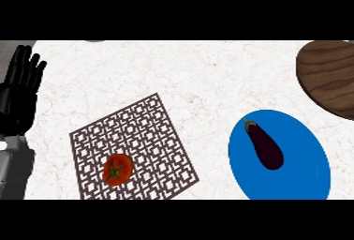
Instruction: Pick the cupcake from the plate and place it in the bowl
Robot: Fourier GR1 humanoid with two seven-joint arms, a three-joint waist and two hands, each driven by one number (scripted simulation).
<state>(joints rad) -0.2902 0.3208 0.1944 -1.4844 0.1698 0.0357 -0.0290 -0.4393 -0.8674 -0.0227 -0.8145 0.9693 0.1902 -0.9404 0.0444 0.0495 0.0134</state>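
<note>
A blue plate lies at the lower right of the counter. On it rests a dark purple eggplant, stem end toward the upper left; no cupcake shows anywhere. A brown wooden bowl sits at the upper right, partly cut off by the view's edge. My left hand stays open at the left edge, fingers straight and pointing up, far from the plate and holding nothing. My right hand does not appear.
A brown lattice mat lies tilted at the lower left of centre, with a red tomato on its near corner. White marbled counter stretches between the mat, the plate and the bowl.
</note>
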